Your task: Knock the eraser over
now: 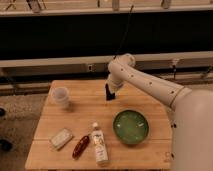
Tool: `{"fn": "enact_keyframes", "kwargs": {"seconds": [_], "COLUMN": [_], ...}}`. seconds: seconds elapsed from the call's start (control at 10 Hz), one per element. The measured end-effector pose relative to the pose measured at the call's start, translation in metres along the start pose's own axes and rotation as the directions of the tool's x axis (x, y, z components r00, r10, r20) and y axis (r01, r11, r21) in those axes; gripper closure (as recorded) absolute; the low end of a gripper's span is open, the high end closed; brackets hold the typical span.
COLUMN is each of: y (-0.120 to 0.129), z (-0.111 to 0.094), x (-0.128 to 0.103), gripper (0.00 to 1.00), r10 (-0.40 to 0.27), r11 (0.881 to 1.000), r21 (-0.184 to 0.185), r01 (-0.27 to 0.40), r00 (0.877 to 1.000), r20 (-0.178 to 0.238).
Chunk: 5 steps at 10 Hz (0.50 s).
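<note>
The eraser [108, 94] is a small black block at the back middle of the wooden table [85, 115]. It looks upright, and the arm's end partly covers it. My gripper [111, 89] is at the tip of the white arm, which reaches in from the right. It sits right against the eraser's top right side. I cannot tell whether they touch.
A clear cup [61, 96] stands at the back left. A green plate [130, 126] lies at the front right. A white bottle [99, 145], a red-brown packet [80, 146] and a pale beige flat block [61, 138] lie along the front.
</note>
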Motion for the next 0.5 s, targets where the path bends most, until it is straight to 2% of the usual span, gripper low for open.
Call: {"fn": "enact_keyframes", "kwargs": {"seconds": [0.4, 0.5], "y": [-0.018, -0.02], "z": [0.0, 0.0], "x": [-0.029, -0.03], "gripper": [1.0, 1.0], "r10": [-0.048, -0.053], "r11": [0.999, 0.998], "r21": [0.015, 0.018], "r01": [0.048, 0.053], "r00": [0.999, 0.998], "r20": [0.021, 0.02]}}
